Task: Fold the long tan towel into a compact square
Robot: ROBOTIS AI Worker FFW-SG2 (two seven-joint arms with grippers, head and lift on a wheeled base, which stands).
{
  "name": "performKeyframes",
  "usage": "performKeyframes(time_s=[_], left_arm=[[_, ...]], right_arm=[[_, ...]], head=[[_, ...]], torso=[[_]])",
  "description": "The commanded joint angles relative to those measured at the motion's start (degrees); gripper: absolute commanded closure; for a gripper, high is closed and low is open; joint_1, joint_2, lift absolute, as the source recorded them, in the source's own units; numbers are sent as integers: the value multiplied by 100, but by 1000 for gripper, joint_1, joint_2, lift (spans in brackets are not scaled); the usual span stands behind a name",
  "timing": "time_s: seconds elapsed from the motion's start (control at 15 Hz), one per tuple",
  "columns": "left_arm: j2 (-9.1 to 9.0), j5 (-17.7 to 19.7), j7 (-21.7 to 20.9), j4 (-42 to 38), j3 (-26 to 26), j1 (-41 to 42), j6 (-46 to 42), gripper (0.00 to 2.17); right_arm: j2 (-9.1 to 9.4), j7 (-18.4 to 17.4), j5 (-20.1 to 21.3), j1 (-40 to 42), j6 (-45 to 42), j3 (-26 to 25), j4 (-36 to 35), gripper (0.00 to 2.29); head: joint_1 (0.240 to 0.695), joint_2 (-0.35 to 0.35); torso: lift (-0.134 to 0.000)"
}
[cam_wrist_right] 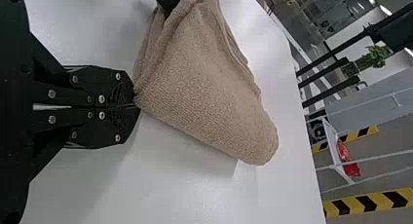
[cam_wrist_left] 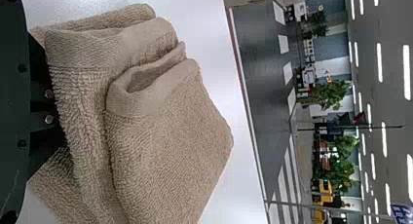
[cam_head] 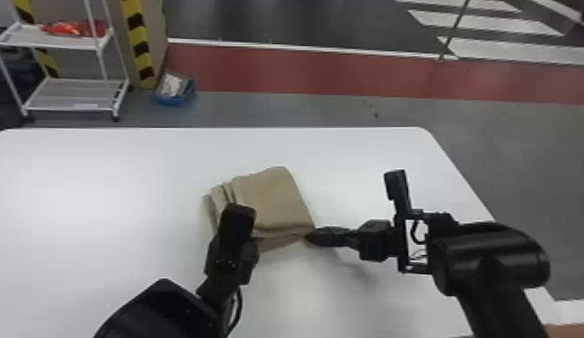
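A white surface (cam_head: 102, 202) is supporting the tan towel (cam_head: 273, 197), which is lying in stacked folds. Beyond it, a white rack (cam_head: 57, 41) is standing near a blue bin (cam_head: 174, 100). The right wrist view is showing the right gripper's (cam_head: 310, 237) jaws closing on a towel corner; the left wrist view is showing green plants (cam_wrist_left: 331, 95), the towel concealing the left gripper's (cam_head: 230, 260) jaws, which are closed.

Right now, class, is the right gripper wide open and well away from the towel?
No, in the right wrist view the right gripper is closed on a corner of the tan towel.
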Motion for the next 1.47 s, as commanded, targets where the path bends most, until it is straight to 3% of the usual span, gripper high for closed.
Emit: performKeyframes(time_s=[0.0, 0.2, 0.53, 0.87, 1.0, 1.13, 1.4], left_arm=[[25, 9, -25, -350, 15, 157, 97, 2142], [113, 1, -43, -1141, 24, 482, 413, 2098], [499, -35, -52, -2319, 279, 1098, 923, 2078], [816, -228, -43, -3198, 498, 1537, 1380, 2078], [860, -316, -69, -3488, 630, 1704, 1538, 2078], [930, -351, -78, -3523, 744, 1678, 1503, 2078], [930, -210, -482, -2890, 1078, 1273, 835, 2078]], right_arm=[[24, -155, -13, -10, -87, -16, 8, 2206], [33, -366, -40, -98, -69, 11, 8, 2206], [130, -639, 66, -616, 36, 55, 553, 2206], [130, -946, 382, -1750, -52, 63, 1836, 2206], [130, -1078, 523, -2172, -227, 90, 2250, 2206], [130, -1052, 400, -2155, -175, -77, 2179, 2206], [-116, -744, -330, -1030, -350, -1484, 755, 2206]], head=[[695, -145], [695, -155], [695, -151], [695, -134], [695, -134], [695, -133], [695, -135]], torso=[[-125], [-125], [-125], [-125], [-125], [-125], [-125]])
